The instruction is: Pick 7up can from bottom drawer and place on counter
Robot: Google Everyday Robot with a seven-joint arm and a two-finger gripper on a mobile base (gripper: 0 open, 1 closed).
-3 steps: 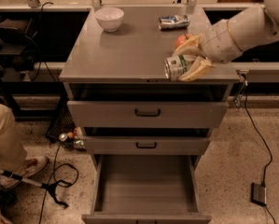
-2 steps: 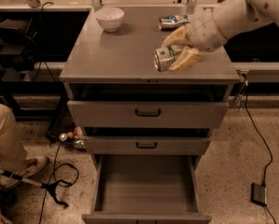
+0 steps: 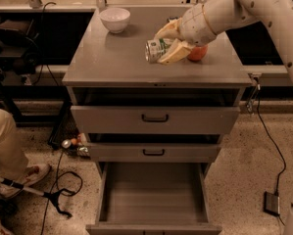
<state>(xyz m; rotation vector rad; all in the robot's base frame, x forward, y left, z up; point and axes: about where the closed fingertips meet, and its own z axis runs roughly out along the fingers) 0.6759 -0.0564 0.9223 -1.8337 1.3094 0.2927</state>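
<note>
In your camera view, the gripper (image 3: 166,43) grips the 7up can (image 3: 154,51), which lies on its side over the middle of the bench (image 3: 111,58), right of the white bowl (image 3: 114,19). Well below, the bottom drawer (image 3: 153,197) stands pulled out.

- The can (image 3: 155,50), green and white with a silver end turned left, is held on its side above the counter (image 3: 111,62).
- It is clamped by the gripper (image 3: 168,45), right of the flat grey counter's middle.
- The bottom drawer (image 3: 153,197) is pulled out, its flat grey floor exposed.
</note>
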